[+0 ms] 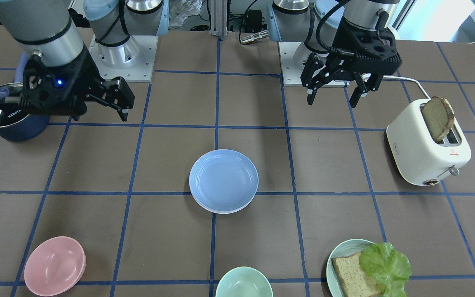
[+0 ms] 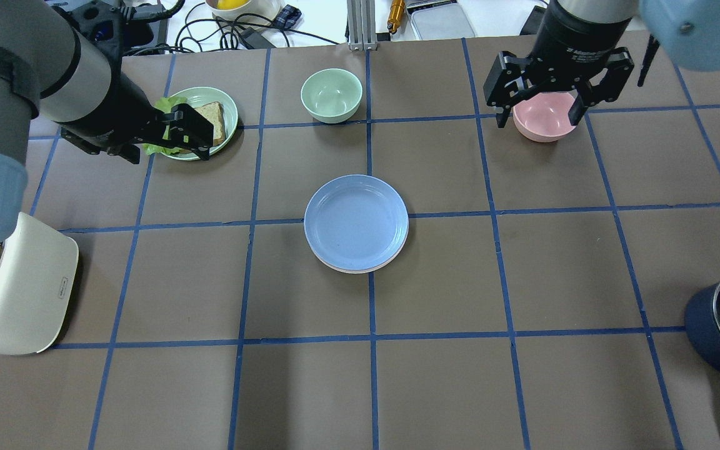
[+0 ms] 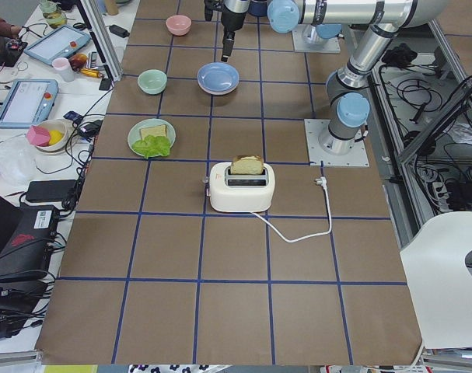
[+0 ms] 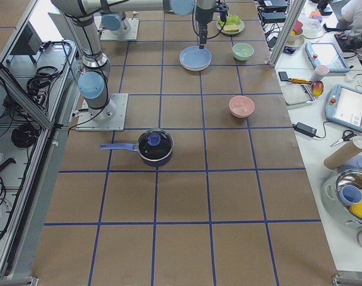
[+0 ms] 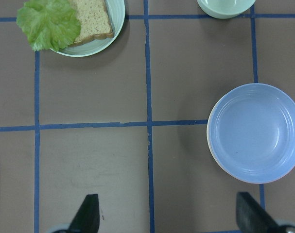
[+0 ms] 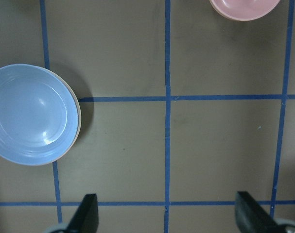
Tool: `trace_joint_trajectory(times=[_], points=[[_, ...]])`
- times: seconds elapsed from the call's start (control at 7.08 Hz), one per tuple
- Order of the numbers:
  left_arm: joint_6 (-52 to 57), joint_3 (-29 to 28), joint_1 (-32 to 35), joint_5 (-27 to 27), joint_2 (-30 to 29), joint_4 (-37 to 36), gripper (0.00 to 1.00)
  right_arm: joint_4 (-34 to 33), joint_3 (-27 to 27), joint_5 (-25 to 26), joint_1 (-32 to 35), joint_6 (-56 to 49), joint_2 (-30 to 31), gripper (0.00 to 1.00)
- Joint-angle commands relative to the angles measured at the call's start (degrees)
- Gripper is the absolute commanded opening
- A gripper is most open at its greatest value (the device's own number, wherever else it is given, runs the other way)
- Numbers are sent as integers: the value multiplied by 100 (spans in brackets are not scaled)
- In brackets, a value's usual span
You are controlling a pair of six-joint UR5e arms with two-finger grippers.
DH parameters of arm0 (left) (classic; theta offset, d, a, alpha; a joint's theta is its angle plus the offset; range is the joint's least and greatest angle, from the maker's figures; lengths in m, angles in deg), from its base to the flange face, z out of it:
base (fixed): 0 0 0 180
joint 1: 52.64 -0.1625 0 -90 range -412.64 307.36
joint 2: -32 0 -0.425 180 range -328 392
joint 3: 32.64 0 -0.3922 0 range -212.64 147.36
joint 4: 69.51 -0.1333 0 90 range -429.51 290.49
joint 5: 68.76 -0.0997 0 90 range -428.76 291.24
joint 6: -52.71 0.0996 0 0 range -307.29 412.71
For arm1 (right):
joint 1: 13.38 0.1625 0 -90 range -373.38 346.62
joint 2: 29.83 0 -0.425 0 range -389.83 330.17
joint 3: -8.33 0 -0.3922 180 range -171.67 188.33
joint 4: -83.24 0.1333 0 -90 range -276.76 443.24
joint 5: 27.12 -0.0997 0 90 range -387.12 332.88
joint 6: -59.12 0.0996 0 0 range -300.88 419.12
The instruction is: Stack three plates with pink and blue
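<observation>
Light blue plate (image 2: 356, 222): at table (image 2: 522, 281) centre, lying atop a pale-rimmed plate (image 2: 350, 270). My left pincer (image 1: 332, 99): released, empty. My right pincer (image 2: 539, 119): released, empty.

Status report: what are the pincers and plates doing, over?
Left pincer open, right pincer open, both empty. Blue plate on top, pale rims beneath. Nothing blocking it.
</observation>
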Motion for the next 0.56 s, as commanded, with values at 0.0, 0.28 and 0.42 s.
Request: trace_joint_trajectory(times=[0.0,0.28,0.42], points=[[-2,311,6,-8,151,-206,100,-447,-238,31,-57,1,227,100],[-2,356,6,1,144,-163,100,-478,-186,39,-57,11,227,100],[-2,365,6,1,134,-102,100,-435,-169,48,-57,19,227,100]])
